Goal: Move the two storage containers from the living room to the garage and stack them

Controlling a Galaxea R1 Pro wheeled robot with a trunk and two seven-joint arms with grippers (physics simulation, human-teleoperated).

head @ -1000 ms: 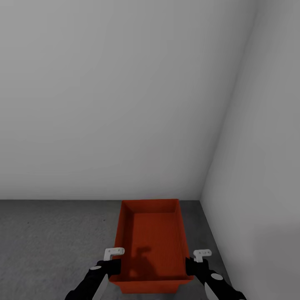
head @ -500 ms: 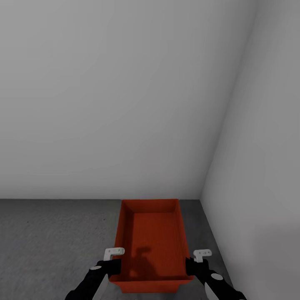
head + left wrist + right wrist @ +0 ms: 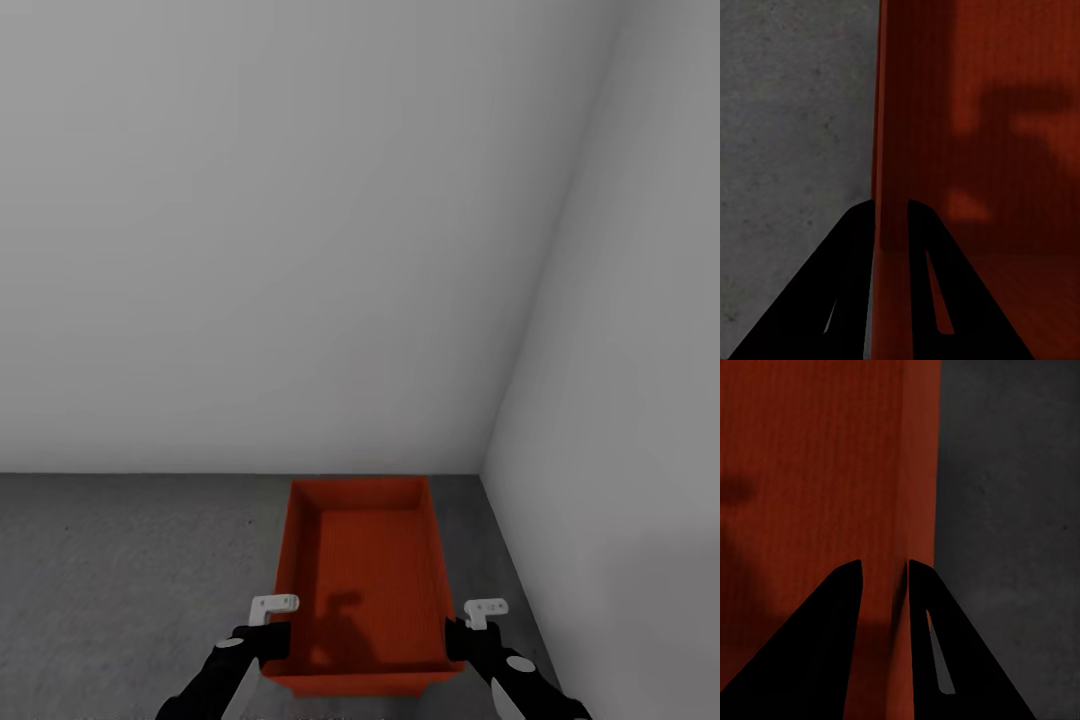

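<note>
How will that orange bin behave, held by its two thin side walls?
The storage container probably flexes: the left gripper and right gripper each pinch a thin wall. Likely light, being empty. Flat-bottomed, so it shouldn't roll on the concrete floor.

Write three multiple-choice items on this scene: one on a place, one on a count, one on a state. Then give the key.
1. Where is the storage container?
A. by the corner of two white walls
B. on a sofa
C. on a shelf

2. How many containers show?
A. three
B. one
C. two

3. How is the left gripper?
A. open, clear of the bin
B. shut on the container's side wall
C. holding a lid

Key: 1 A, the head view shows the walls meeting just behind it, over the grey floor. 2 B, a single orange-red bin. 3 B, its fingers straddle the wall, as do the right gripper's.
</note>
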